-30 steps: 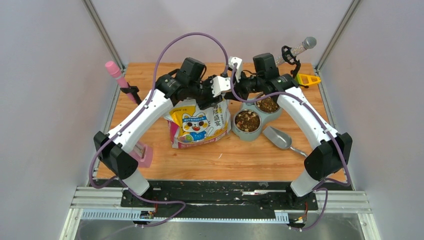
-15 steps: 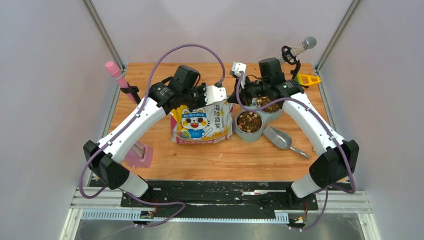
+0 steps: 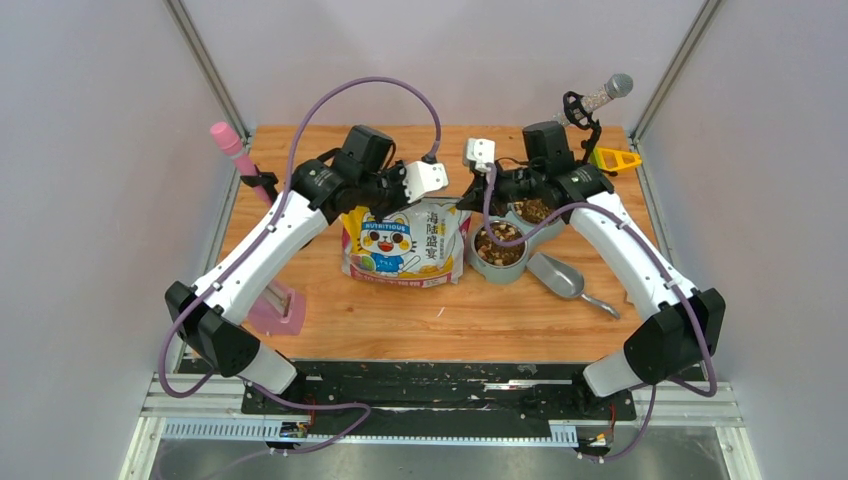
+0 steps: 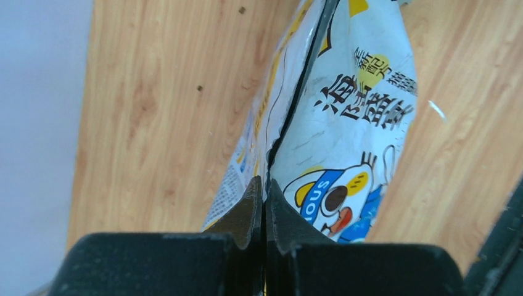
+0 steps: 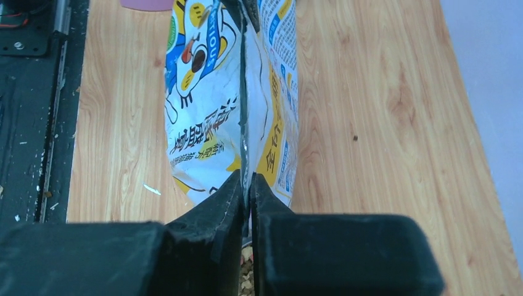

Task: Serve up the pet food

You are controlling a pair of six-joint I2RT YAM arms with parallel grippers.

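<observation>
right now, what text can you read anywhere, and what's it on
"NUTRITIOUS": blue band above the cat on the front of the cartoon-cat bag.
"海陸盛宴": large black characters down the same front.
Yellow badge characters and side-panel small print on that bag: too small or blurred to read.
Nothing else shows legible text.

Upright bag [image 3: 405,245] blocks centre; near tabletop [image 3: 450,325] seemingly open.

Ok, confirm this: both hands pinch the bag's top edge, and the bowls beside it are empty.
Not empty: the top view shows kibble in both bowls. The rest is right: the left hand and right hand pinch the bag's top edge.
</observation>
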